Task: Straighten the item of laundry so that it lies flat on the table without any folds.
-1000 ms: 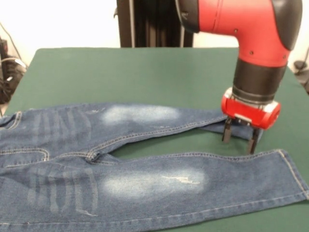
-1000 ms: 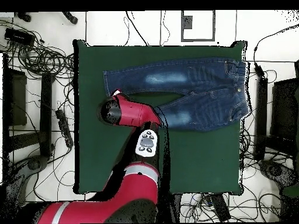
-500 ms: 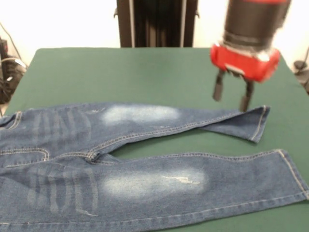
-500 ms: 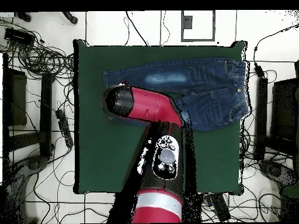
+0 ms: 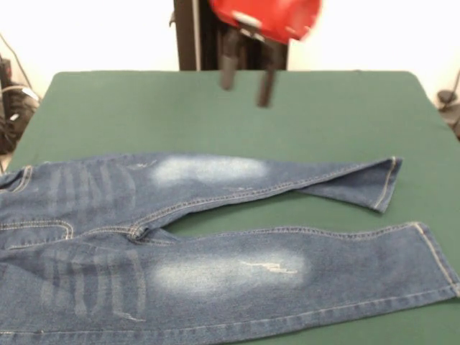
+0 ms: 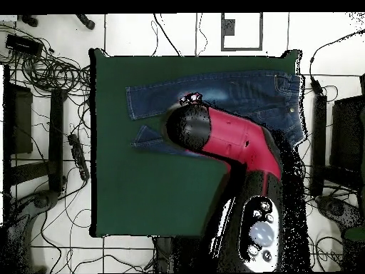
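Note:
The blue denim jeans (image 5: 215, 273) lie spread across the near part of the green table (image 5: 323, 115), with the waistband at the left and both legs running right. The far leg narrows toward its cuff (image 5: 381, 183), which lies at an angle and looks partly turned under. My gripper (image 5: 247, 79) hangs open and empty high above the table's far half, well clear of the jeans. In the overhead view the red arm (image 6: 228, 143) covers the middle of the jeans (image 6: 242, 89) and hides the gripper. Both cuffs show left of the arm.
The black pedestal (image 5: 230, 36) stands behind the table's far edge. Cables (image 6: 43, 71) and dark racks (image 6: 21, 121) lie on the floor around the table. Bare green cloth (image 6: 142, 193) shows on the robot's side of the jeans.
My gripper has lifted off the far leg's cuff and swung up and to the left in the front view. The cuff stays on the table, and the jeans have not moved.

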{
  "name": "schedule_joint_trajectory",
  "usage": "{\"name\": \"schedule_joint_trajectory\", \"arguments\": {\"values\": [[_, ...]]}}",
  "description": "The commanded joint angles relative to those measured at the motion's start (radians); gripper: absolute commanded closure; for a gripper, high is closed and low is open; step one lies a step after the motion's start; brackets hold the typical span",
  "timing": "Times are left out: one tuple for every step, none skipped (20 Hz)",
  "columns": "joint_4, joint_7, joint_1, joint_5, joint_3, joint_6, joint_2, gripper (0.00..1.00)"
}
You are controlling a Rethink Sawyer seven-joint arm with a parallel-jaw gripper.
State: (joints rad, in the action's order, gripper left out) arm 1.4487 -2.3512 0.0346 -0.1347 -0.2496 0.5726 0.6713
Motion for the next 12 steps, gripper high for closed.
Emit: {"name": "schedule_joint_trajectory", "arguments": {"values": [[0.253, -0.039, 0.027, 0.077, 0.037, -0.055, 0.003, 0.00], [0.269, -0.056, 0.030, 0.078, 0.042, -0.079, -0.004, 0.00], [0.286, -0.067, 0.035, 0.074, 0.053, -0.103, -0.012, 0.00], [0.301, -0.084, 0.035, 0.080, 0.055, -0.138, -0.022, 0.00], [0.319, -0.095, 0.042, 0.077, 0.069, -0.169, -0.030, 0.00], [0.335, -0.105, 0.049, 0.076, 0.082, -0.200, -0.039, 0.00], [0.346, -0.110, 0.057, 0.076, 0.094, -0.225, -0.047, 0.00], [0.352, -0.109, 0.064, 0.080, 0.105, -0.249, -0.057, 0.00], [0.364, -0.104, 0.079, 0.077, 0.128, -0.273, -0.065, 0.00], [0.373, -0.107, 0.088, 0.076, 0.142, -0.300, -0.075, 0.00], [0.383, -0.117, 0.089, 0.075, 0.149, -0.330, -0.084, 0.00], [0.390, -0.131, 0.082, 0.072, 0.146, -0.349, -0.092, 0.00]]}}
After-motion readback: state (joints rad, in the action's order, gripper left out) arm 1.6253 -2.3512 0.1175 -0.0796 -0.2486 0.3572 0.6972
